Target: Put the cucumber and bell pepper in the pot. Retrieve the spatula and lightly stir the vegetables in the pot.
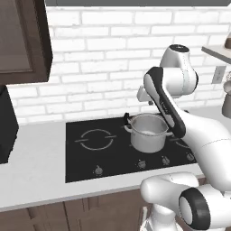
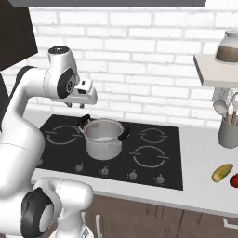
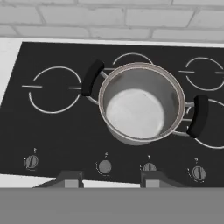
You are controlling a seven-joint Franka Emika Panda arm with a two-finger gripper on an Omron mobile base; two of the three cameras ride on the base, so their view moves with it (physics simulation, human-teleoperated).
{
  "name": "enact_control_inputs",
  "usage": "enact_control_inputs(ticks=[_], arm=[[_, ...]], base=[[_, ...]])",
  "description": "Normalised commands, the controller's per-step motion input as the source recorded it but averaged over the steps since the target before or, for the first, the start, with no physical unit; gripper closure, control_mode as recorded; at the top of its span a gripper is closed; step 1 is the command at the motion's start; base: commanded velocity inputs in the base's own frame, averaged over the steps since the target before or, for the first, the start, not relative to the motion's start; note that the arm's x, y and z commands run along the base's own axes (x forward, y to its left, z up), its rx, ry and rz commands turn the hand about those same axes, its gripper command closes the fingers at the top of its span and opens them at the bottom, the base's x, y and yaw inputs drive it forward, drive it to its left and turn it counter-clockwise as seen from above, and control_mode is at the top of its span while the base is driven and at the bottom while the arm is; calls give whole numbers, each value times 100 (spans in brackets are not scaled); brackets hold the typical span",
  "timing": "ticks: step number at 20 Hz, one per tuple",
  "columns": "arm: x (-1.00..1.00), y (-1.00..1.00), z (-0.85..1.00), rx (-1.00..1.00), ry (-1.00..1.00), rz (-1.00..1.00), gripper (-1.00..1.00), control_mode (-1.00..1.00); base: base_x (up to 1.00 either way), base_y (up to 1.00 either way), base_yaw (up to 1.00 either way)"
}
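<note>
The steel pot (image 3: 131, 136) with two black handles stands on the black hob, and nothing lies inside it. It is seen from the sides as the pot (image 1: 147, 142) and the pot (image 2: 103, 149). My gripper (image 3: 111, 179) hovers well above the pot, near its front edge, open, with nothing between its fingers. From the base cameras the gripper (image 2: 76, 106) hangs above and left of the pot. The cucumber (image 2: 222, 172) and the red bell pepper (image 2: 234, 180) lie on the counter far to the right. A spatula (image 2: 235, 101) stands in a grey holder.
The hob (image 2: 153, 160) has several knobs along its front. The utensil holder (image 2: 228, 133) with grey spoons stands at the right, under a shelf (image 2: 211, 74) that carries a jar. A dark wall cabinet (image 1: 22, 40) hangs at the upper left.
</note>
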Motion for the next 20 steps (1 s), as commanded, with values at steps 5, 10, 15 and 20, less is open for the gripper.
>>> enact_control_inputs(ticks=[5, 10, 15, 20], arm=[[0, 0, 0, 0, 0, 0, -100, 100], [0, 0, 0, 0, 0, 0, -100, 100], [0, 0, 0, 0, 0, 0, -100, 100], [0, 0, 0, 0, 0, 0, -100, 100]], base=[[0, -2, 0], [0, -36, 0], [0, -45, 0], [0, -42, 0]])
